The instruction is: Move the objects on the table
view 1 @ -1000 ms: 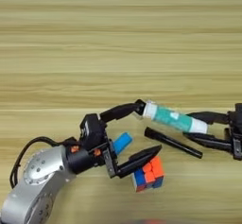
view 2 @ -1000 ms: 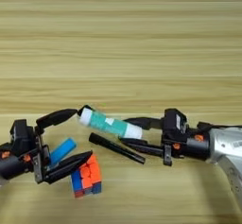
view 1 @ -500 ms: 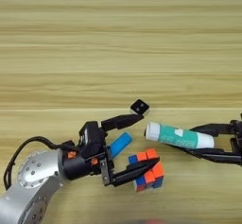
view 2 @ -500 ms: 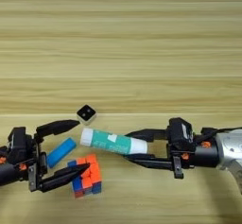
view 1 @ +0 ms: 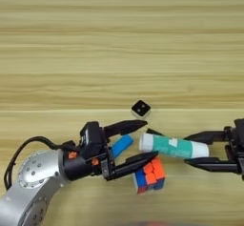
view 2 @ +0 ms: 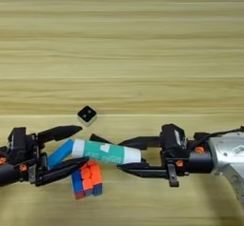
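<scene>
— Item one, your grippers?

— My left gripper (view 1: 142,141): low at the near left, fingers spread wide, nothing held; the flat blue block (view 1: 121,145) lies between them. My right gripper (view 2: 125,156): reaching in from the right, fingers parted on either side of the white-and-teal glue stick (view 2: 106,152), which lies level; whether they press on it I cannot tell.

— Item two, loose pieces?

— Small black cube (view 1: 140,108) alone on the table (view 1: 119,39), just beyond my left fingertip. Puzzle cube (view 1: 149,175) near the front, beneath my lower left finger. Black marker (view 2: 97,138): mostly hidden behind the glue stick.
</scene>
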Robot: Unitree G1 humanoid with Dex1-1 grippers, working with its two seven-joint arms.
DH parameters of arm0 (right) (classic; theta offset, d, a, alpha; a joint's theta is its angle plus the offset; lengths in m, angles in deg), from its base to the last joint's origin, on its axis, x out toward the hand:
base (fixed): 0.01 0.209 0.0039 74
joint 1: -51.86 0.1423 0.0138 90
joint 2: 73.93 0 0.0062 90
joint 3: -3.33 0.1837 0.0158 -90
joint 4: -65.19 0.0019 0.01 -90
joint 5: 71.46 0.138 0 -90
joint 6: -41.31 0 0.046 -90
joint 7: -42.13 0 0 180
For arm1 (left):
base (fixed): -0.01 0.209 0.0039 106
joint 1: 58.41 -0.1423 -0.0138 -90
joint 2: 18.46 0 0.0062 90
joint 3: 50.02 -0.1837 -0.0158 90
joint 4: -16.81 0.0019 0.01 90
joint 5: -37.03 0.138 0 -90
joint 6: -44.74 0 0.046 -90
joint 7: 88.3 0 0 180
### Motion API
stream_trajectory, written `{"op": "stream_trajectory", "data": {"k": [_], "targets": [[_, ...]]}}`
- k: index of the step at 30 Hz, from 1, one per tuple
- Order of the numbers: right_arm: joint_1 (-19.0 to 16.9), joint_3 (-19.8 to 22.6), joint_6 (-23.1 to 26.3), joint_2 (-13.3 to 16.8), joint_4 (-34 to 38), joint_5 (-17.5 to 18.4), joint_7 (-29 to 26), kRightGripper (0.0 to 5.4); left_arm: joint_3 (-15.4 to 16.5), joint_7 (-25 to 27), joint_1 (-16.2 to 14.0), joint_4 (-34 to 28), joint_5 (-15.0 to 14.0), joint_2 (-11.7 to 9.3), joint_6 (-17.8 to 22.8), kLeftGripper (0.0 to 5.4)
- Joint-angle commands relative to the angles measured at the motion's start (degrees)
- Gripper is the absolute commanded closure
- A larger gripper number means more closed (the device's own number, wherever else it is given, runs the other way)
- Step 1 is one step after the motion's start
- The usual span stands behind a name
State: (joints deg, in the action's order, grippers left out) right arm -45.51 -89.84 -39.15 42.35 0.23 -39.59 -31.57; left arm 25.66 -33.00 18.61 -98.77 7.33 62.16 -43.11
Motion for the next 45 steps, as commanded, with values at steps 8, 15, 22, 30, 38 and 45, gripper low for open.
{"op": "stream_trajectory", "data": {"k": [8, 15, 22, 30, 38, 45], "targets": [[0.7, -0.8, 0.4, 0.6, 0.6, 0.3, 0.9, 3.71, 0.1, -0.4, 0.1, -0.3, 0.2, 0.2, -0.3, 3.29], [0.5, -0.4, 0.6, 0.7, 0.8, 0.7, 1.3, 3.71, 0.2, -0.7, -0.1, -0.7, 0.4, 0.1, -0.4, 3.53], [0.3, 0.2, 1.1, 0.9, 1.4, 1.5, 1.6, 3.71, 0.5, -0.6, -0.5, -1.1, 0.3, -0.3, -0.4, 3.56], [-0.3, 0.3, 1.9, 1.0, 2.1, 1.8, 2.3, 3.71, 0.7, -0.6, -1.2, -2.0, 0.3, -0.5, -0.2, 3.56], [-0.2, 0.6, 3.2, 0.7, 2.8, 2.6, 3.6, 2.41, 0.8, -0.8, -1.5, -2.1, 0.2, -0.4, -0.1, 3.74], [0.3, 1.6, 3.7, 0.4, 3.0, 4.1, 4.4, 1.18, 1.2, -1.6, -1.1, -1.3, 0.8, -0.1, -0.2, 3.83]]}}
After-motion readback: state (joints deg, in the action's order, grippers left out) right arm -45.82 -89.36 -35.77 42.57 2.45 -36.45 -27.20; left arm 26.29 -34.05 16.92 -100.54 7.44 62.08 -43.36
